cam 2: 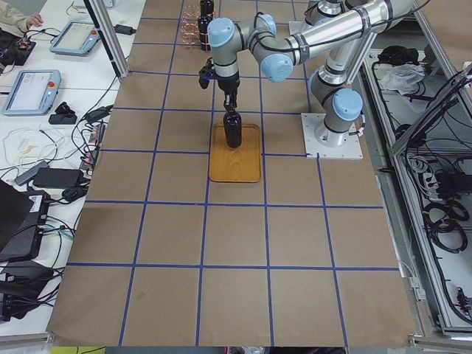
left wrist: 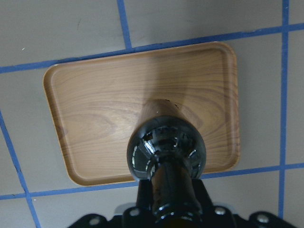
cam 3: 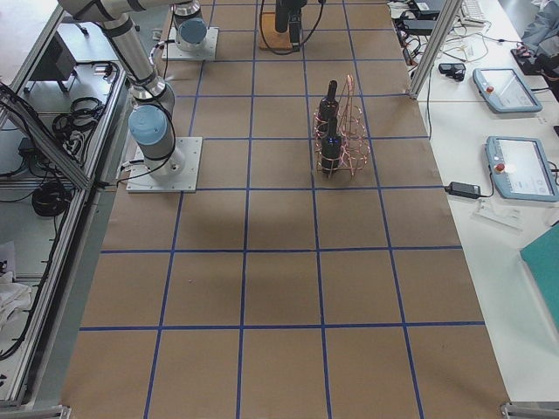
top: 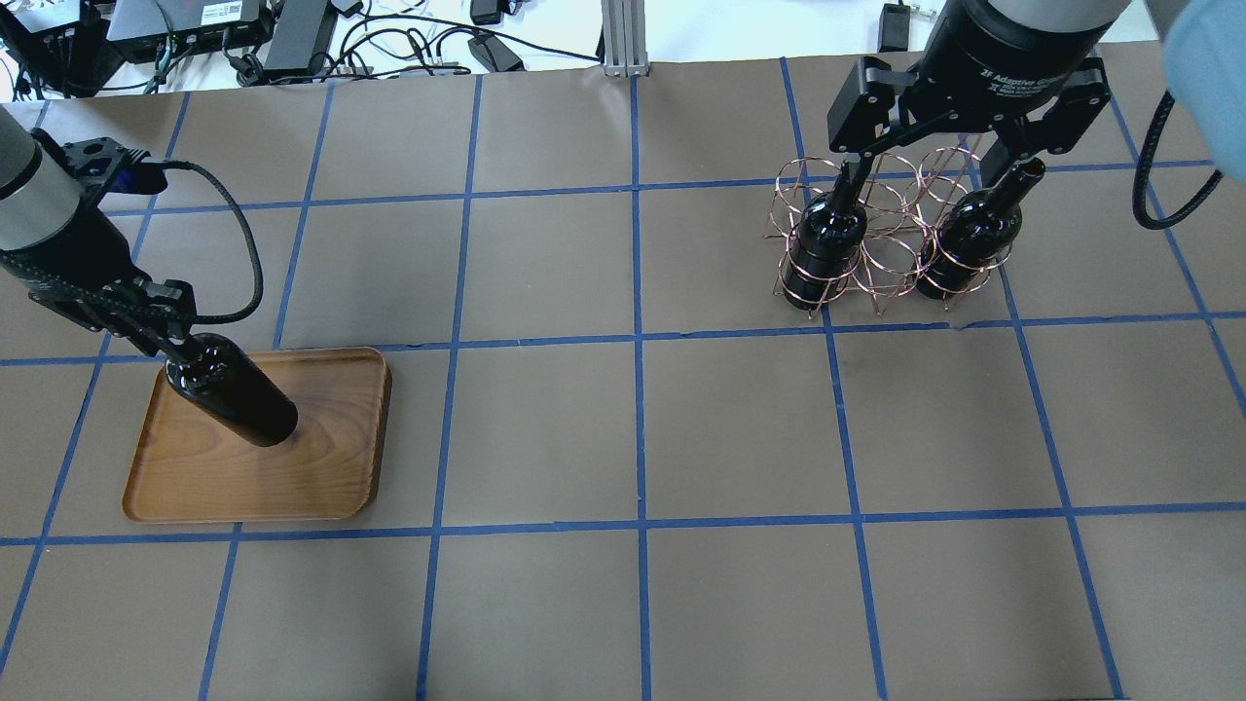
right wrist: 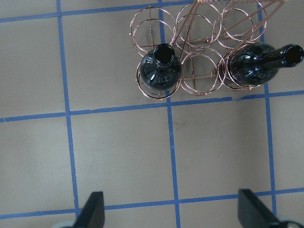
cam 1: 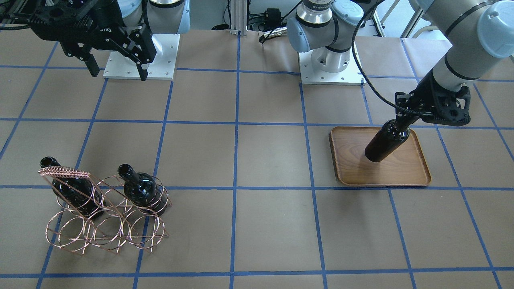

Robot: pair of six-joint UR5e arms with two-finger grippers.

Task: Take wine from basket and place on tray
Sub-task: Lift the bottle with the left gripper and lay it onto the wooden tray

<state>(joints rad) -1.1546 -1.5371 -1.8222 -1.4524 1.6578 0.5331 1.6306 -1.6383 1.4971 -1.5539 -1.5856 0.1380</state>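
Glossy near-black glass wine bottle [top: 234, 399], left claw [top: 172, 351] pinching its neck, hangs upright to seat flat on the brown wooden tray [top: 321, 458].

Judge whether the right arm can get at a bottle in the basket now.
Probably yes. The right arm hangs above the table, jaws open, and both bottles stand upright in the basket with necks clear above the rings; nothing shows between.
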